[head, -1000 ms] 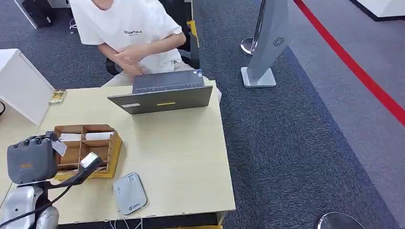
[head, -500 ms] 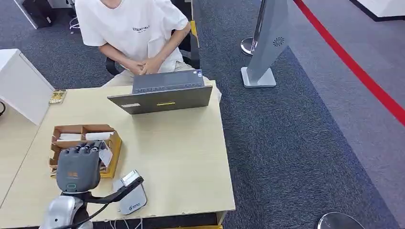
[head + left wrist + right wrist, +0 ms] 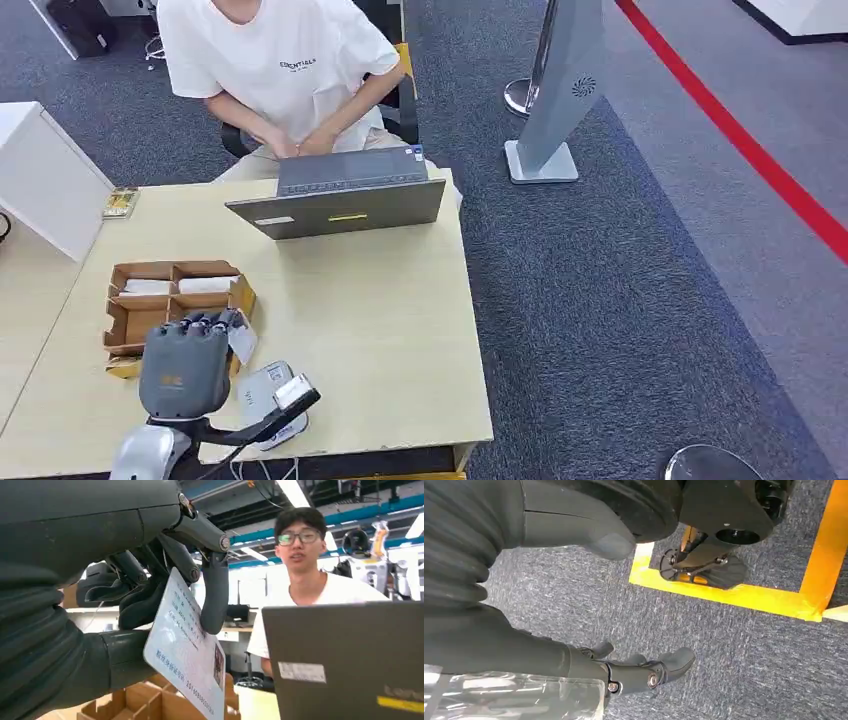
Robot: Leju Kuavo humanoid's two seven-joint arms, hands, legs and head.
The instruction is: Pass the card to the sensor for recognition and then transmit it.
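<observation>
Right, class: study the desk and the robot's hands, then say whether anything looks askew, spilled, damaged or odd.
Nothing stands out. The left hand holds the card beside the wooden tray, near the card reader. The laptop sits squarely, nothing spilled. The right hand hangs over carpet.

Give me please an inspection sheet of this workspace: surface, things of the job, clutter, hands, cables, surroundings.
Surface: pale wooden table, the area near the laptop bare.
Job's things: card held in the left hand; grey card sensor flat near the table's front edge; wooden card box with white cards in its rear compartments.
Clutter: open laptop at the far edge; small packet at the far left.
Hands: left hand grips the card, next to the sensor; right hand hangs above the carpet, holding nothing.
Cables: one dark cable at the left wrist.
Surroundings: seated person behind the laptop; grey stand; red barrier belt.
</observation>
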